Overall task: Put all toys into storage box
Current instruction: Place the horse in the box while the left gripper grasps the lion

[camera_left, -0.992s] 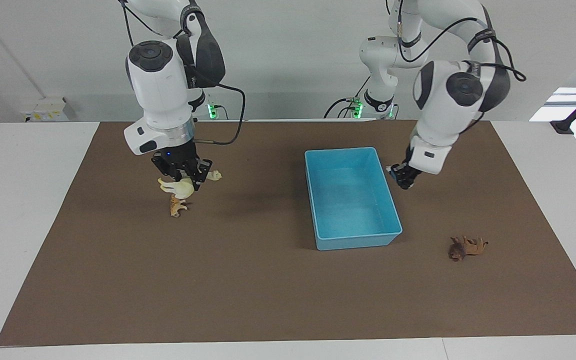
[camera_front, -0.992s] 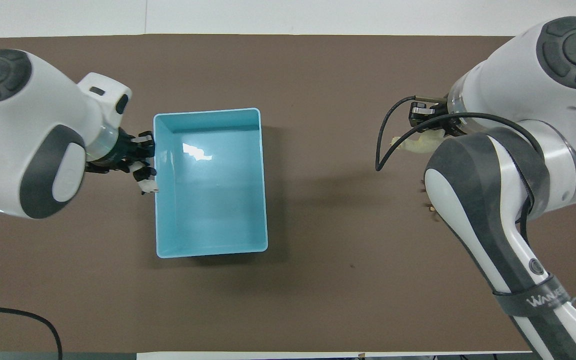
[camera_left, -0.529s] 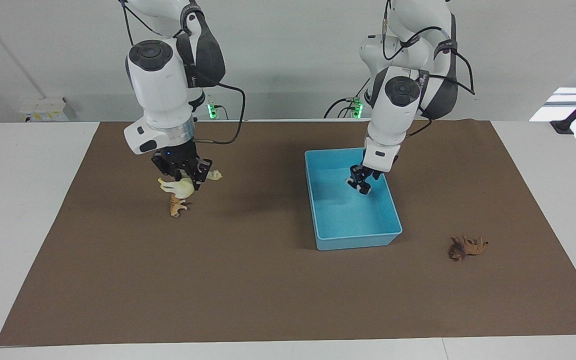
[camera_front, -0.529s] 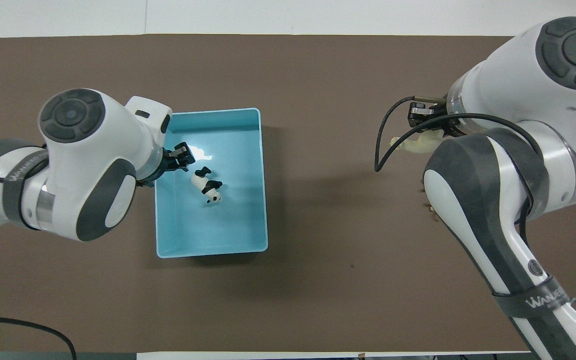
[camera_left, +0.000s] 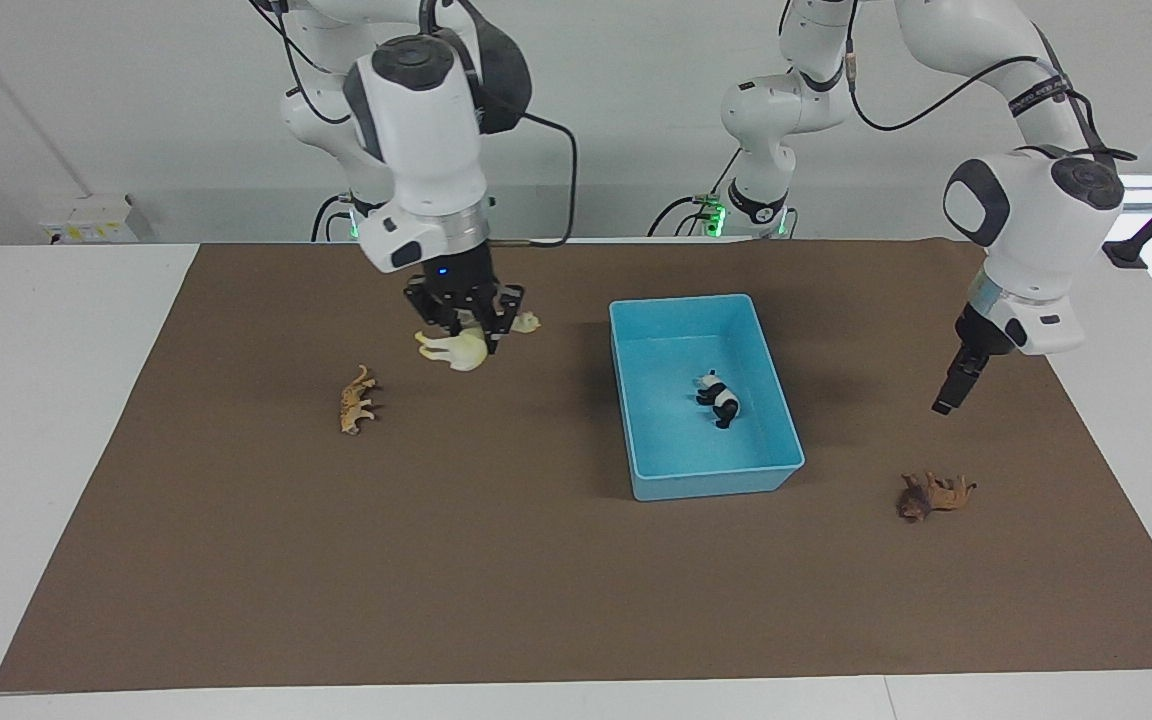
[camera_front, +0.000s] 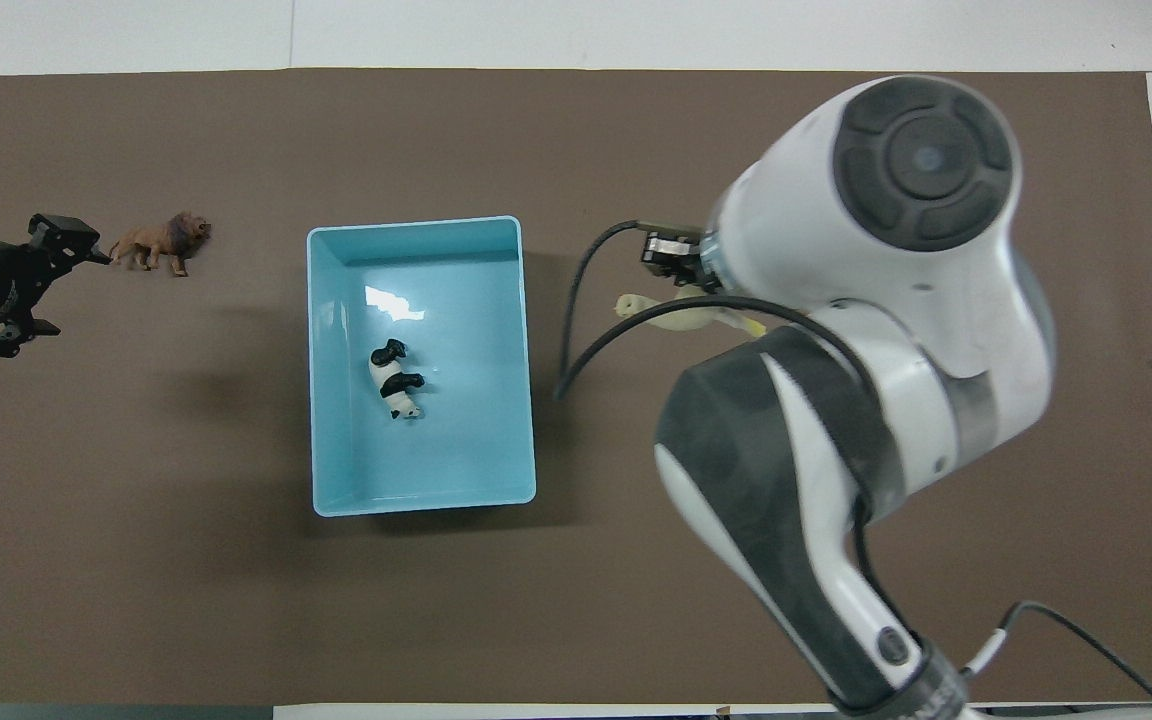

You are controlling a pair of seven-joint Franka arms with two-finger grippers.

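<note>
Brown mat (camera_left: 496, 580) covering the white table (camera_left: 36, 400); all items on or over it.

Tiger-like cat (camera_left: 357, 399): orange-tan, lying on the mat toward the right arm's end, with bare mat all around it.

Right gripper (camera_left: 466, 325): up over the mat between the cat and the box, fingers closed on the cream-white horse (camera_left: 456, 350), which hangs crosswise beneath them, clear of the mat. In the overhead view the arm's cable crosses the figurine; most of it shows.

Storage box (camera_left: 636, 330): light blue, open, mid-table. Panda (camera_left: 719, 397) lies on its side on the box floor, roughly central, touching no wall.

Left gripper (camera_left: 946, 400): raised over the mat toward the left arm's end, fingers pointing down and holding nothing; the overhead view shows them spread apart (camera_front: 76, 245).

Lion (camera_left: 936, 494): dark brown, lying on the mat farther from the robots than the box's middle, beside the box but well apart from it.
</note>
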